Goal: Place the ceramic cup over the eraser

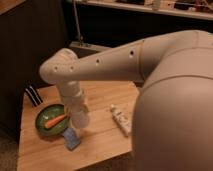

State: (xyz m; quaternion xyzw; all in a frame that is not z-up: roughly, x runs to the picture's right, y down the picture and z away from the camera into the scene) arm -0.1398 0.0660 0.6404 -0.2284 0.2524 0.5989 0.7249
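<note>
The eraser (33, 95), a small dark block with pale stripes, stands at the far left edge of the wooden table (100, 150). My arm reaches in from the right, bends at the elbow and points down. My gripper (80, 114) is at its lower end, between the green plate and the white bar. It holds the off-white ceramic cup (81, 121) well above the table, to the right of and nearer than the eraser. The cup blends with the pale wrist, and the fingers are hidden behind it.
A green plate (44, 125) with a carrot (56, 120) lies left of the gripper. A blue pad (72, 138) lies just below it. A long white remote-like bar (121, 120) lies to the right. My arm's bulk covers the right side of the view.
</note>
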